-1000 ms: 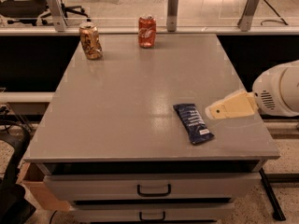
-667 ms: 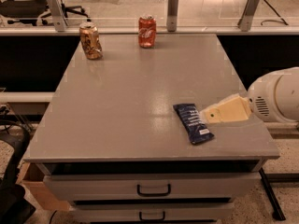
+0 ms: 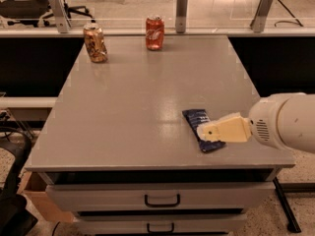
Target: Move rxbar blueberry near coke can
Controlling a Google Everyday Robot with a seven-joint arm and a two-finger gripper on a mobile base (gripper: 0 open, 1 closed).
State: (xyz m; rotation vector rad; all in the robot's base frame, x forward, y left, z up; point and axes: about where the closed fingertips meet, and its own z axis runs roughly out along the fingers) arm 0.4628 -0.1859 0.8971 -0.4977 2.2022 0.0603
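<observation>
**Camera view.**

1. Change: the tool (image 3: 204,131) has advanced left from the bench's right edge. Its tip now overlaps the middle of the rxbar blueberry (image 3: 196,119); a second ago it stood just beside the bar. The bar itself has not shifted.
2. Tool state: whether it is open or closed cannot be told from this view, and contact with the wrapper is not confirmed.
3. Position of task items: the rxbar blueberry lies flat on the bench (image 3: 133,92), in the near right area, close to the front edge. The coke can (image 3: 154,33) stands upright at the far edge, left of centre and well apart from the bar.
4. Meaning for the task: this is judged to be the approach-to-grasp step. The transfer has not begun.
5. Edges: the bar's near end is close to the front lip above the drawers (image 3: 162,199). A sideways nudge could push it off.
6. Open room: the surface between bar and coke can is bare. A gold-brown can (image 3: 95,43) stands left of the coke can; set the bar down on the coke can's near or right side.
</observation>
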